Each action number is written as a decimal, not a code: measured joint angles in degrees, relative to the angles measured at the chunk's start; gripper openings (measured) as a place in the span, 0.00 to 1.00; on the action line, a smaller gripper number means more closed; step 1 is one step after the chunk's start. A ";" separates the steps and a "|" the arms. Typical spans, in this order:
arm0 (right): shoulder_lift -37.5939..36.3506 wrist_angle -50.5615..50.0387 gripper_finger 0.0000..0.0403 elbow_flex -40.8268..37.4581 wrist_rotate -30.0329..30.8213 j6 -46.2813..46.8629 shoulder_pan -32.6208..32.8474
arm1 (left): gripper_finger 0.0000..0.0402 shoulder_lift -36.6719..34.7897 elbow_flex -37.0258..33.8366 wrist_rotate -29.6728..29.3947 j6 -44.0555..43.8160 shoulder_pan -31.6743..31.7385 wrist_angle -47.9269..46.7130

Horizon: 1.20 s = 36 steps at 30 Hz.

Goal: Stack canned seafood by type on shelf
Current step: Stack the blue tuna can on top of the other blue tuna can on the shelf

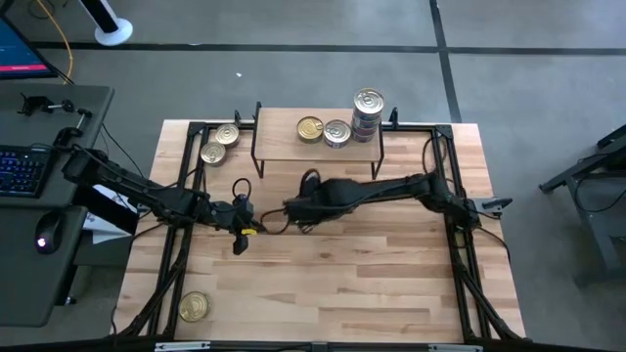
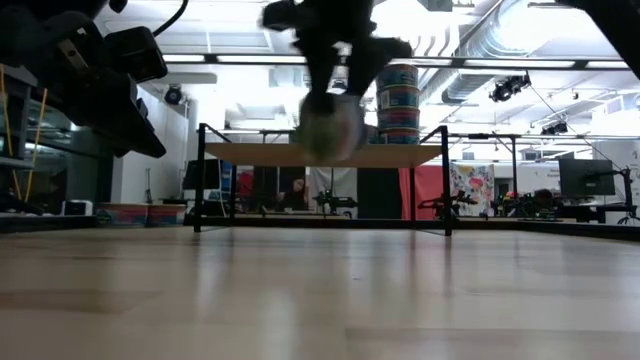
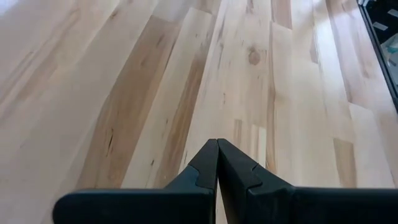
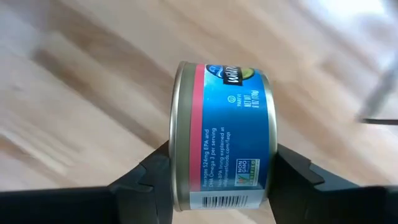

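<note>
Right claw [image 4: 221,177]: clamped across tin [image 4: 222,134], lid sideways.
Shelf [image 1: 279,147]: just ahead; level the tin before release.
Left claw [image 3: 217,163]: shut, empty, beside.

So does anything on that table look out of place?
One tin sits alone near the table's front left corner, far from the shelf. Two tins wait beside the shelf. The right gripper holds a blue tin on its side.

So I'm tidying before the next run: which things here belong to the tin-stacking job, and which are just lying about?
Job:
shelf
tins on shelf
tin stack
tins beside shelf
lone tin
blue tin in right gripper

Lying about:
keyboard
mouse
</note>
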 joint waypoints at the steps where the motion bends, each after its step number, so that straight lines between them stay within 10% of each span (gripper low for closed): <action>1: -0.96 -2.38 0.42 0.00 0.70 -0.74 -0.16 | 0.00 0.01 0.00 -0.21 -0.16 0.00 0.03; 7: -9.73 -4.05 0.42 -6.90 3.35 -1.61 -1.28 | 0.00 -0.02 0.00 -0.60 -3.02 0.00 0.82; 13: -27.98 1.76 0.42 -31.56 4.30 12.25 -1.68 | 0.00 -0.28 -0.04 -1.78 -4.38 -0.01 1.39; 21: -51.58 56.67 0.42 -65.08 16.83 21.95 -4.50 | 0.00 -0.30 -0.04 -5.84 -4.42 1.67 3.02; 28: -49.79 98.22 0.42 -78.38 19.60 19.94 -13.33 | 0.00 -0.31 -0.04 -5.89 -4.60 3.75 6.85; 36: -43.35 101.92 0.42 -74.93 17.60 22.10 -16.76 | 0.00 -0.30 -0.02 -5.89 -6.03 4.50 8.56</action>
